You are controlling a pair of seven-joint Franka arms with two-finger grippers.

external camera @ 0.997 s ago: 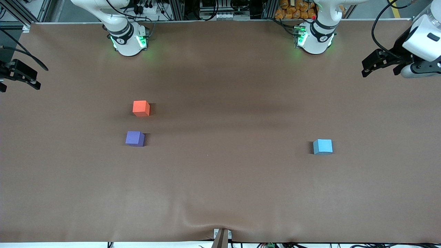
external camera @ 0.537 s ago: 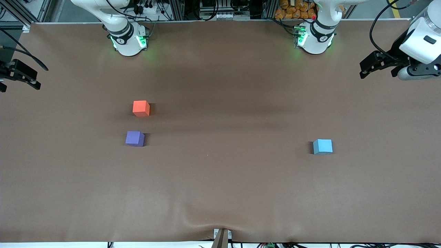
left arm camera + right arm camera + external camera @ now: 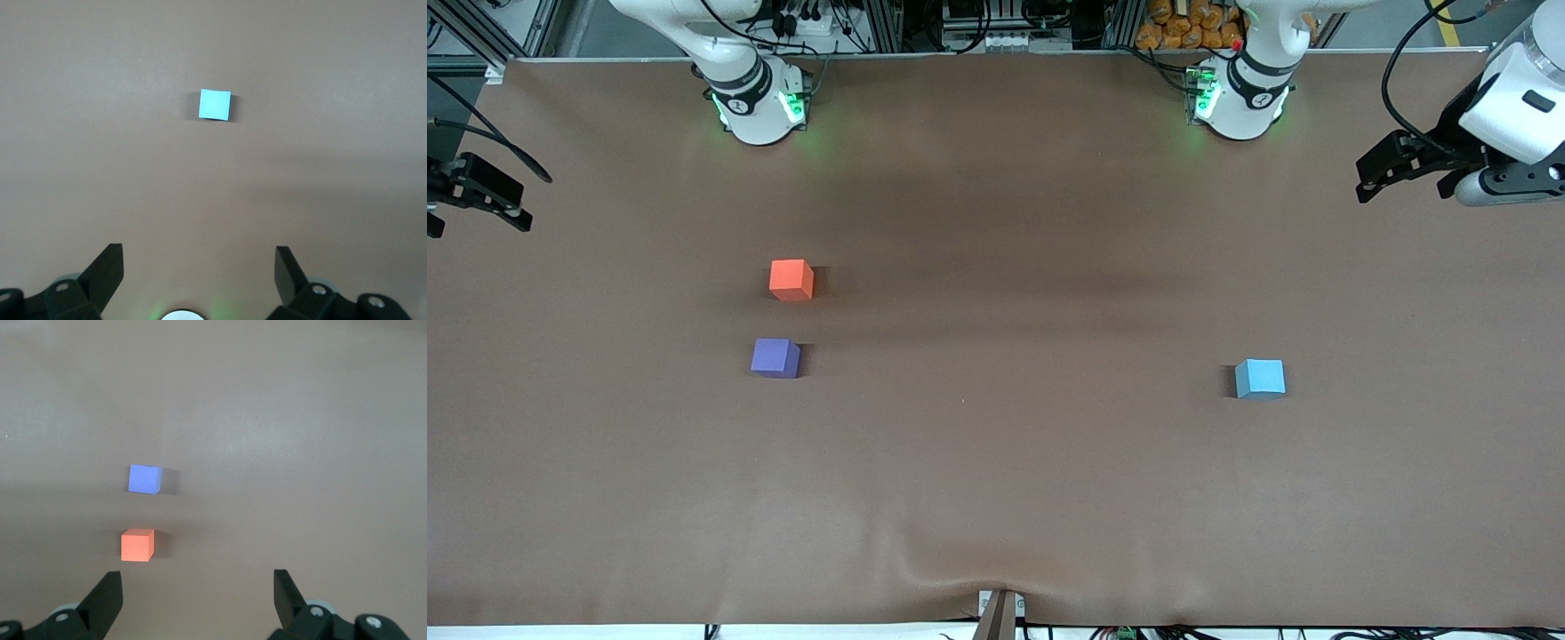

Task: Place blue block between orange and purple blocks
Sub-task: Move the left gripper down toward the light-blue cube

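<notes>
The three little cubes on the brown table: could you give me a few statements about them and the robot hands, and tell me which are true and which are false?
1. The blue block lies between the other two cubes. False: it sits alone toward the left arm's end of the table.
2. The purple block is nearer the front camera than the orange block. True.
3. The orange and purple blocks touch. False: bare table shows between them.
4. The left gripper is open and holds nothing. True.
5. The right gripper is shut on the orange block. False: it is open, up over the table, and the block lies on the table.
</notes>
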